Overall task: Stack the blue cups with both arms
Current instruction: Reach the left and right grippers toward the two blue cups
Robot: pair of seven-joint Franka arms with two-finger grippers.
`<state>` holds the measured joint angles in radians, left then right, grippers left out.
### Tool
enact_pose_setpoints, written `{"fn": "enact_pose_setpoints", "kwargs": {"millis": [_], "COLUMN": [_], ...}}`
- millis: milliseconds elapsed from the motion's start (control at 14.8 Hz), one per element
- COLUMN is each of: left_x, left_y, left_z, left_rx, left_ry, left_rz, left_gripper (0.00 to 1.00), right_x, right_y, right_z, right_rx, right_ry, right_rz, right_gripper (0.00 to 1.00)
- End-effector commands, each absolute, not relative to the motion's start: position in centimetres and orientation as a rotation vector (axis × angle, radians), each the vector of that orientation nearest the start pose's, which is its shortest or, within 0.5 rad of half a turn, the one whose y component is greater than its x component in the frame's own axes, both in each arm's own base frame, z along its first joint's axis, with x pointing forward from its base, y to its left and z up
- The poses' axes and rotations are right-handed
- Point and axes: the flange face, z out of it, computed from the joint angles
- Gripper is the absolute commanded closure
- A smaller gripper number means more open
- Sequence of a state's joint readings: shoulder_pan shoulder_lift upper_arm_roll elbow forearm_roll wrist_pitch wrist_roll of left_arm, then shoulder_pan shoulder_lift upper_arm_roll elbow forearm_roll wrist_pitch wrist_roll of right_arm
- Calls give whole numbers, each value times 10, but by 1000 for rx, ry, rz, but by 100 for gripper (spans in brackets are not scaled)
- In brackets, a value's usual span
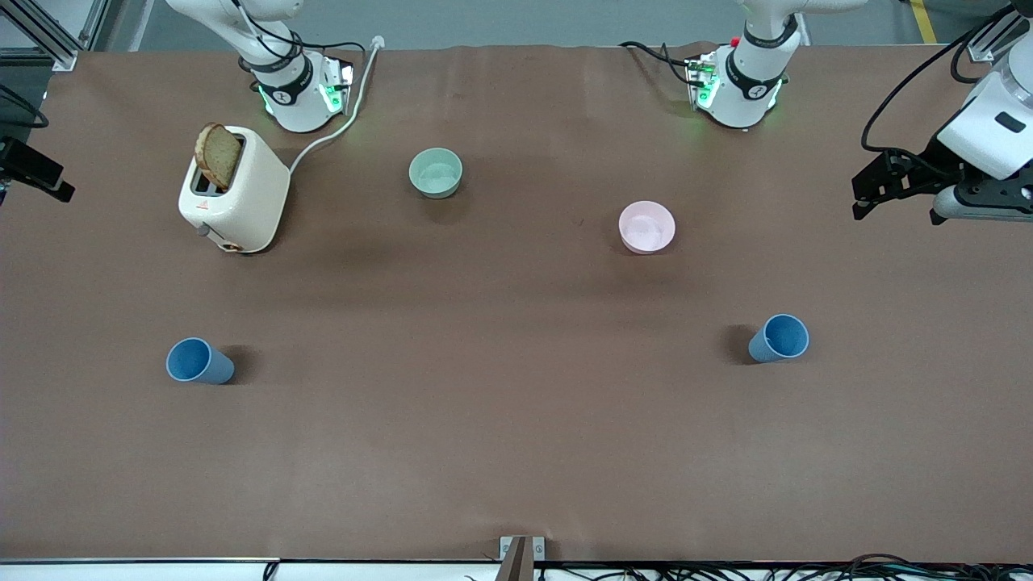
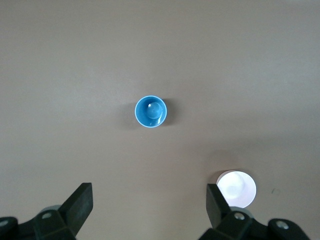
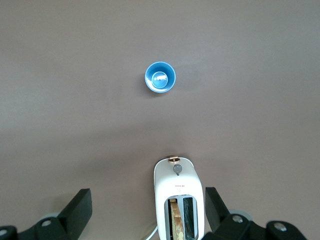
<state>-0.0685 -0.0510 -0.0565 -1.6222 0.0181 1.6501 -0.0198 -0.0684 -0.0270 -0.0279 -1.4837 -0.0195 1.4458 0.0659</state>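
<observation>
Standing upright and well apart, one blue cup (image 1: 199,361) sits toward the right arm's end of the worktop (image 1: 516,420), the other blue cup (image 1: 779,338) toward the left arm's. Nothing is stacked yet. The left end effector (image 2: 149,210) and right end effector (image 3: 148,210) hang high, spread wide, empty.

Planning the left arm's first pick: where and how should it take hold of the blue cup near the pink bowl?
Judging by its pose, the blue cup stands upright, mouth open and nothing around it. Come straight down with the open left gripper and pinch the rim, one finger inside, or straddle the upper wall; the pink bowl stands well apart.
</observation>
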Motion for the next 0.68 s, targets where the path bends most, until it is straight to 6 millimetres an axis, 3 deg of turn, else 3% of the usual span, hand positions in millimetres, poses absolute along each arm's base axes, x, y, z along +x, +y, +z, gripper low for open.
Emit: {"fn": "enact_pose_setpoints", "kwargs": {"millis": [0,203,407,475,610], "left_x": [548,576,618,632,639], "left_y": [-64,-54,-48,-30,-22], "left_z": [636,620,549,519,457], "left_rx": [-3113,-3105,-3107,-3110,-3114], "left_ry": [161,147,120,78,67], "left_rz": [-103,-77,0,3,-41], "left_gripper": [0,0,0,0,0], "right_x": [530,530,530,532,538], "right_y": [-57,-57,-58,-59,-60], "right_z": [669,669,669,666,665], "right_rx": [-3135,-3135,-3135,-3143,-3147], "right_ry": [251,251,254,253,251], "right_rz": [10,10,10,15,-18], "right_gripper": [0,0,0,0,0]}}
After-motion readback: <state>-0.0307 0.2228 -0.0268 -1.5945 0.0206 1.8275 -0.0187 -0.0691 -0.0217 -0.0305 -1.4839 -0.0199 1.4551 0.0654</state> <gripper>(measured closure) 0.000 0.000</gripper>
